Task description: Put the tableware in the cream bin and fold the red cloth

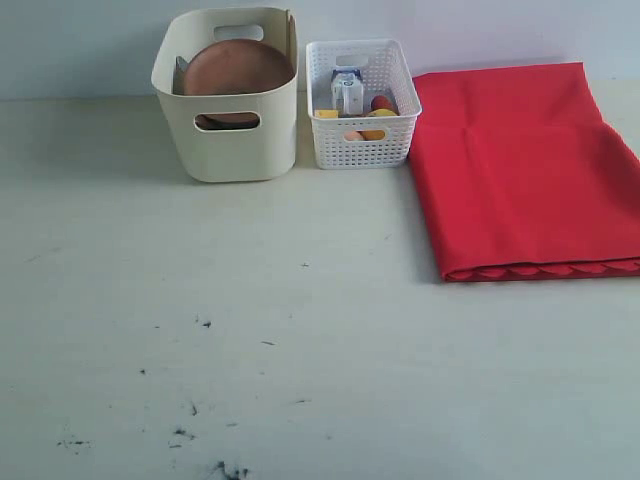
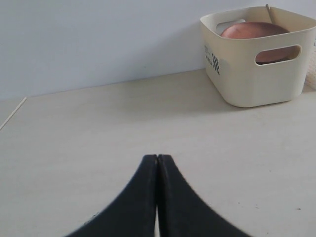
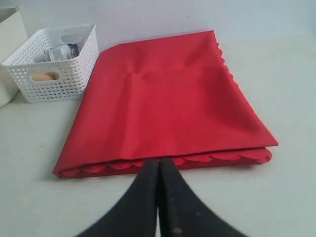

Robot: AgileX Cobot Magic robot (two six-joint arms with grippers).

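The cream bin [image 1: 228, 120] stands at the back of the table, and the round brown plate [image 1: 238, 68] leans inside it, also showing through the handle cut-out. In the left wrist view the cream bin [image 2: 256, 74] holds the plate [image 2: 252, 29], with a thin utensil tip [image 2: 269, 11] poking above the rim. The red cloth [image 1: 520, 165] lies folded at the back right, scalloped edges stacked along its near side. My left gripper [image 2: 157, 158] is shut on nothing, over bare table. My right gripper [image 3: 158, 162] is shut, empty, just in front of the red cloth's [image 3: 163, 98] scalloped edge.
A white lattice basket [image 1: 360, 105] with a small milk carton [image 1: 348, 92] and food pieces stands between the bin and the cloth. In the right wrist view the basket [image 3: 54, 64] sits beside the cloth's far corner. Dark scuff marks [image 1: 200, 410] dot the table's front.
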